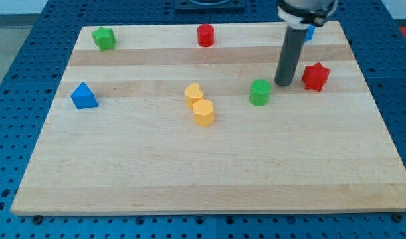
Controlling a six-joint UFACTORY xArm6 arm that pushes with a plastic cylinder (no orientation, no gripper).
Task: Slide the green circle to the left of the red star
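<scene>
**Tip moving between green circle and red star**

Camera view, the only 1 we get: wooden board [209, 179] sits on a blue pegboard bench [16, 99], and 8 blocks are in sight. My tip [284, 83] is down on the wood, dark rod standing near upright, coming in from the view's top. No pincer on this rig, just the plain rod, so nothing opens or closes and nothing is held.

Green circle [260, 92] sits just beside the tip, on the view's left and a touch lower; can't tell if they touch, the gap looks v. thin. Red star [315, 76] is on the view's right of the tip, near but apart. So the tip is between the 2, w/ the circle already on the star's left side in this view.

Rest of the board: yellow heart [194, 93] and yellow hexagon [203, 112] are touching, mid-board, well left of the circle. Blue triangle [84, 96] is far at the view's left. Green block [104, 38], shape unclear, is top left. Red cylinder [205, 34] is top centre. A blue block [310, 32] peeks out behind the rod at top right, mostly hidden, shape not readable.
</scene>
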